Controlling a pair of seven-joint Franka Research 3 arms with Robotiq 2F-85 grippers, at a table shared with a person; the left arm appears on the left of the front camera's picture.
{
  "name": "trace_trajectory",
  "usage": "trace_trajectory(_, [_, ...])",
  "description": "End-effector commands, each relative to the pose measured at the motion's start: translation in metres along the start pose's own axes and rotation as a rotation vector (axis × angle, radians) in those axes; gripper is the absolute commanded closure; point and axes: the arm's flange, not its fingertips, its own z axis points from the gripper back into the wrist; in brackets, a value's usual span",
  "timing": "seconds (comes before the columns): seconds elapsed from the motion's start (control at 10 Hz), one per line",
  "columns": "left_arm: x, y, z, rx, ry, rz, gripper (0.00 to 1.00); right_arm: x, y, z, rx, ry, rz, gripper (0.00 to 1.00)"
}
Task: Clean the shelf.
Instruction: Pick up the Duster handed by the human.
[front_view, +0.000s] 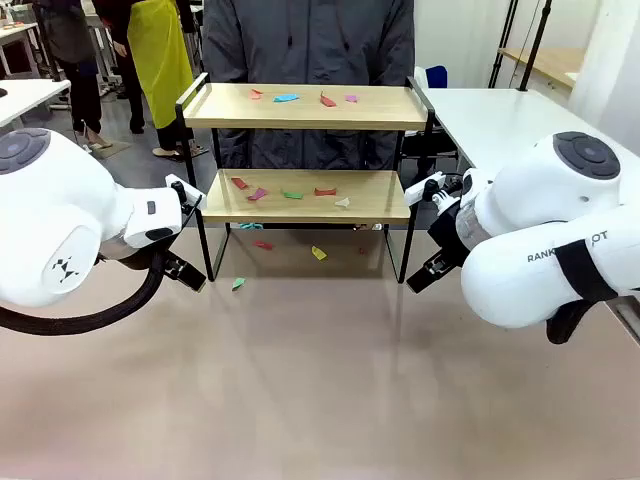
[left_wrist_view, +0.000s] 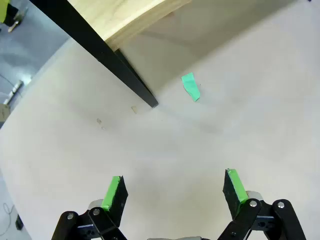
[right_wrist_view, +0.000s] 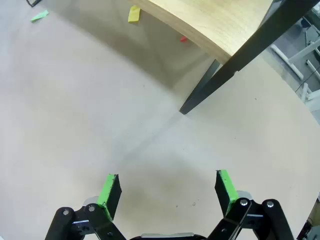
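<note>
The shelf (front_view: 305, 107) stands at the far middle of the table, with light wooden boards on a black frame. Several coloured paper scraps lie on its top board (front_view: 286, 97) and lower board (front_view: 292, 194). More scraps lie on the table beneath, among them a yellow scrap (front_view: 318, 253) and a green scrap (front_view: 238, 283). My left gripper (front_view: 190, 275) is open beside the shelf's left front leg (left_wrist_view: 127, 75), above the tabletop, with the green scrap (left_wrist_view: 190, 86) ahead of it. My right gripper (front_view: 420, 278) is open near the right front leg (right_wrist_view: 207, 87). Both hold nothing.
A person in a grey jacket (front_view: 310, 40) stands right behind the shelf. A white table (front_view: 500, 115) adjoins at the back right. The beige tabletop (front_view: 320, 380) stretches bare in front of the shelf. The yellow scrap (right_wrist_view: 134, 14) and a red scrap (right_wrist_view: 184, 39) lie under the lower board.
</note>
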Motion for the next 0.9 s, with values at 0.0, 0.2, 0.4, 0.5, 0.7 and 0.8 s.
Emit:
trace_trajectory(0.0, [0.0001,0.0,0.0002,0.0,0.0,0.0,0.0,0.0,0.0,0.0001,0.0,0.0,0.0,0.0])
trace_trajectory(0.2, [0.0001,0.0,0.0002,0.0,0.0,0.0,0.0,0.0,0.0,0.0001,0.0,0.0,0.0,0.0])
trace_trajectory(0.4, [0.0001,0.0,0.0002,0.0,0.0,0.0,0.0,0.0,0.0,0.0001,0.0,0.0,0.0,0.0])
trace_trajectory(0.5, [0.0001,0.0,0.0002,0.0,0.0,0.0,0.0,0.0,0.0,0.0001,0.0,0.0,0.0,0.0])
trace_trajectory(0.7, [0.0001,0.0,0.0002,0.0,0.0,0.0,0.0,0.0,0.0,0.0001,0.0,0.0,0.0,0.0])
trace_trajectory(0.8, [0.0001,-0.0002,0.0,0.0,0.0,0.0,0.0,0.0,0.0001,0.0,0.0,0.0,0.001,0.0])
